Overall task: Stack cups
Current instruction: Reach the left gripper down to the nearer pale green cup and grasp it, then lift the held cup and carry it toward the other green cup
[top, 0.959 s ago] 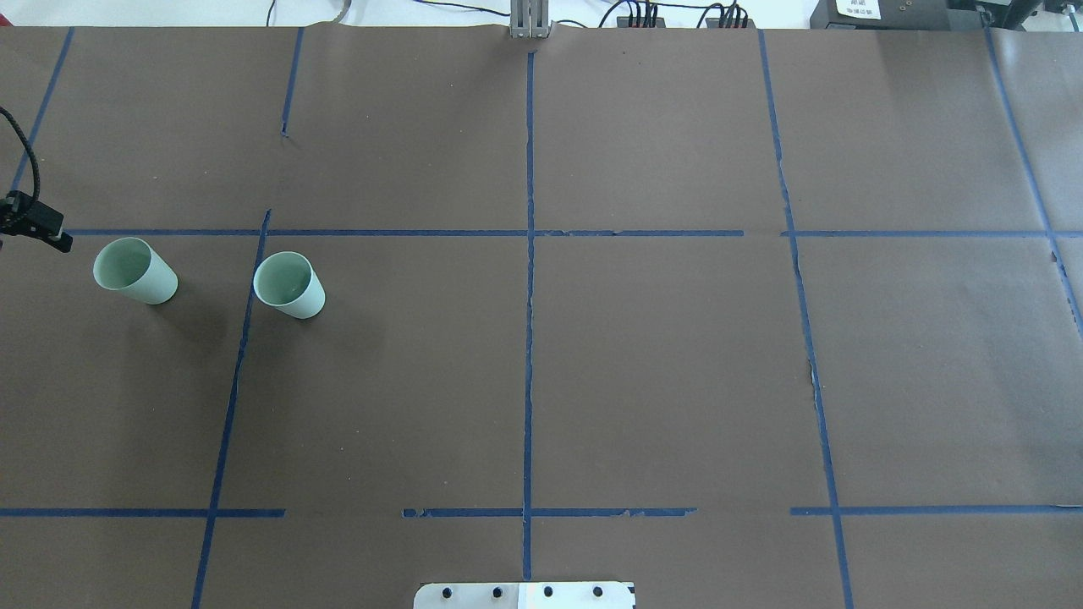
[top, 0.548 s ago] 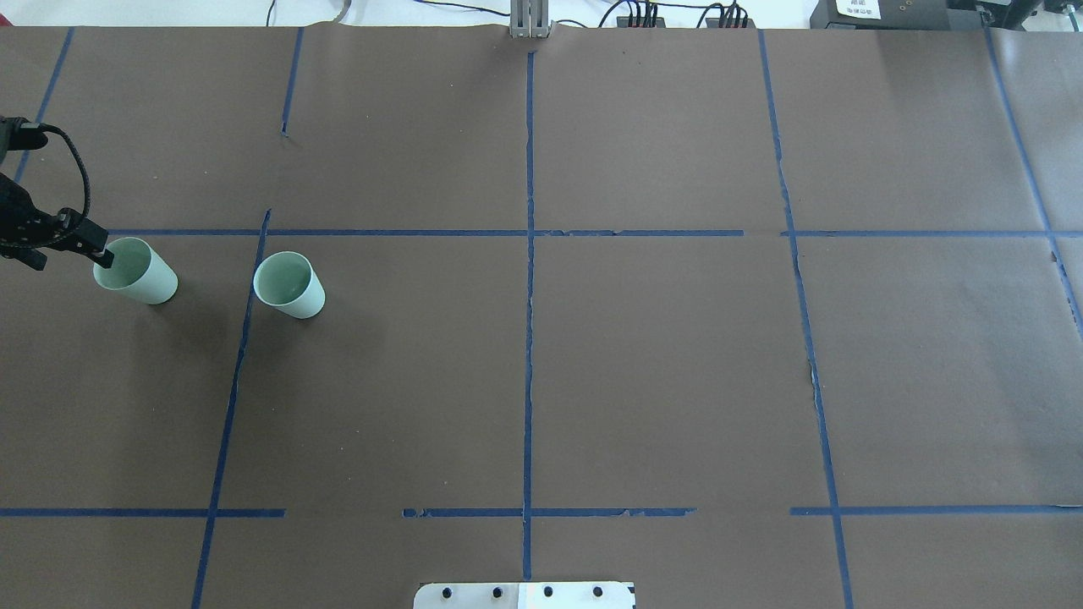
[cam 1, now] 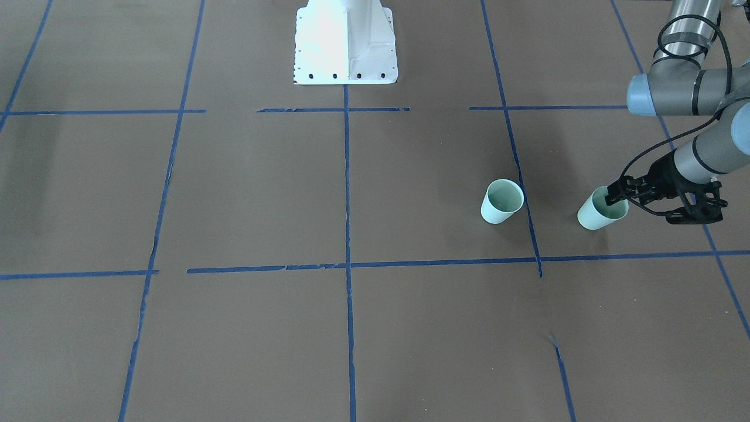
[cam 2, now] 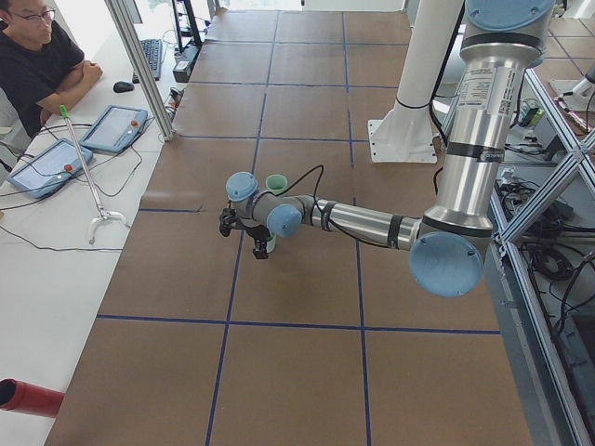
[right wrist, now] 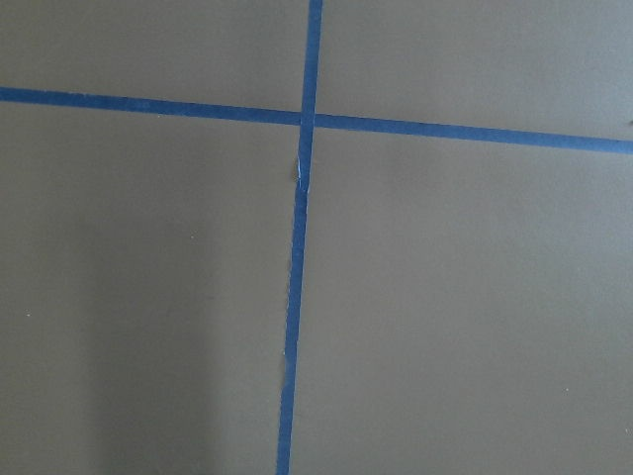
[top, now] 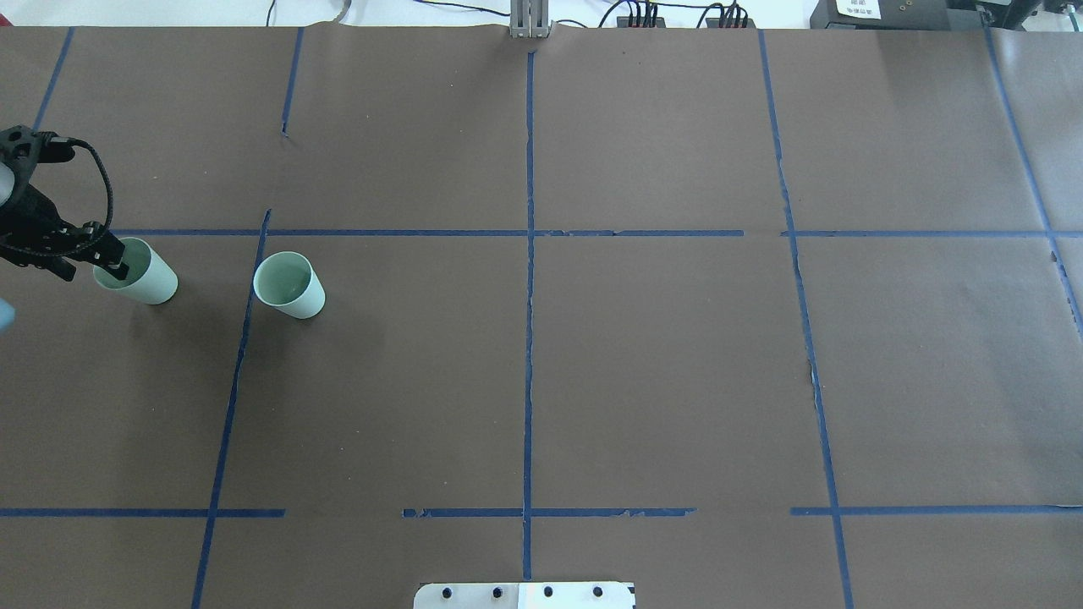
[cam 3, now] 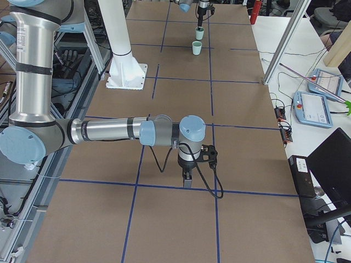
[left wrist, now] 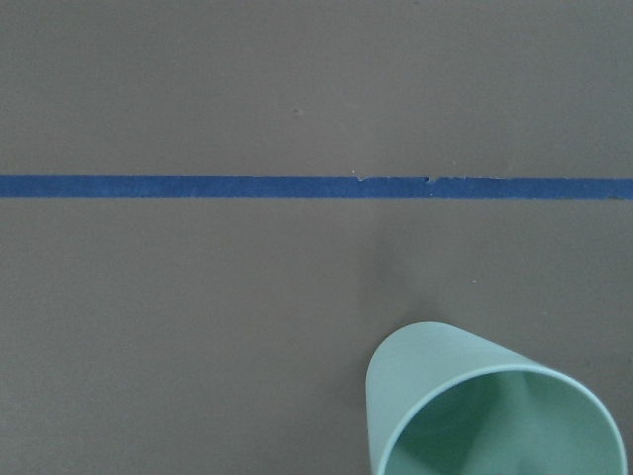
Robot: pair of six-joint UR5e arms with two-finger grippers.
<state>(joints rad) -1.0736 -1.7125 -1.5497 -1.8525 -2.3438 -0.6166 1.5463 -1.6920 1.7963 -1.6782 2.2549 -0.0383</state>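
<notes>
Two pale mint-green cups stand upright on the brown table, in its left half. The left cup [top: 145, 277] also shows in the front view [cam 1: 593, 215] and at the bottom right of the left wrist view [left wrist: 495, 411]. The second cup [top: 289, 285] stands apart to its right [cam 1: 502, 201]. My left gripper [top: 112, 260] is at the left cup's rim [cam 1: 616, 197], its fingers wide apart and pointing down, one over the mouth and the other outside the cup. My right gripper [cam 3: 187, 182] shows only in the exterior right view, well above the bare table; I cannot tell its state.
Blue tape lines [top: 529, 254] divide the brown paper cover into squares. The robot's white base plate [cam 1: 345, 41] is at the near middle edge. A person sits at a side desk with tablets [cam 2: 112, 125] past the table's far edge.
My left gripper has come in from the table's left edge and moved right to the left cup's rim. Both cups stand where they were.
</notes>
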